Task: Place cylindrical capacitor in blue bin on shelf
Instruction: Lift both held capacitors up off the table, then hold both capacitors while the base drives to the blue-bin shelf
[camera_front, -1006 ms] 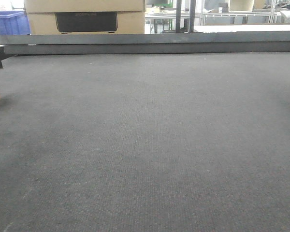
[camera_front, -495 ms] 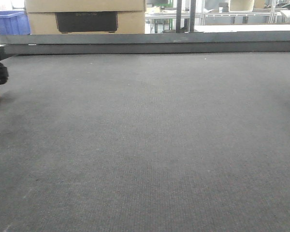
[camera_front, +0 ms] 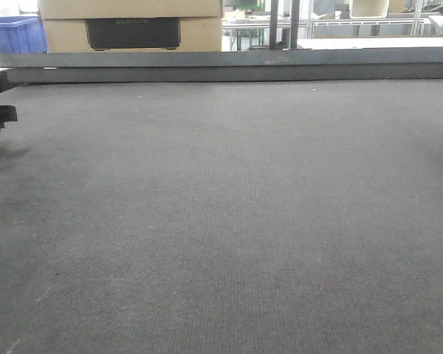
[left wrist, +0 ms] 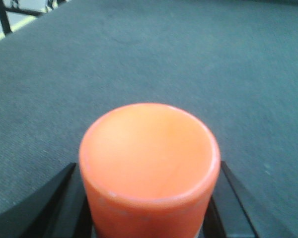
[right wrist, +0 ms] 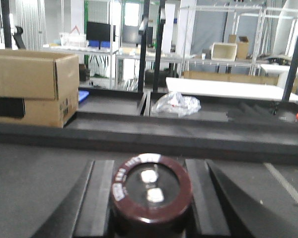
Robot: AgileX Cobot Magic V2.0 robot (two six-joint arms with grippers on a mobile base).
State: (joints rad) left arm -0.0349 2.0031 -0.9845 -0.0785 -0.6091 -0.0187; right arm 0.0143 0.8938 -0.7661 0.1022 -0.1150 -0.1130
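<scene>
The bench [camera_front: 229, 221], covered in dark grey matting, fills the front view, and no capacitor is seen lying on it. Beyond its far edge a cardboard box [camera_front: 129, 22] stands at 11 o'clock. A blue bin [camera_front: 15, 33] is glimpsed at 10 o'clock of the box, cut off by the frame. Whether this is the task's bin cannot be told, though metal shelving can be made out in the background. At 9 o'clock of the front view, low over the bench edge, an orange cylinder [left wrist: 149, 158] is seen; in the left wrist view it is flanked closely on both sides by the left fingers [left wrist: 59, 198], which appear to be clamped on it. The capacitor [right wrist: 150, 191] is found only in the right wrist view, at 6 o'clock. There it sits between the right fingers [right wrist: 97, 198], which appear closed on its round maroon side, one at 9 and one at 3 o'clock of it. Its long axis is judged to run roughly upright, crosswise to the squeeze. The dark end face with two pale terminals is turned up and tipped back toward the camera, and the other end is hidden. The right arm is therefore the one that matters, since nothing separates the capacitor from its fingers. From the capacitor, the box is seen at 10 o'clock with a sliver of blue just at its right side. If that is the bin, a carry forward and leftward would be called for, with the axis kept upright for the drop.
</scene>
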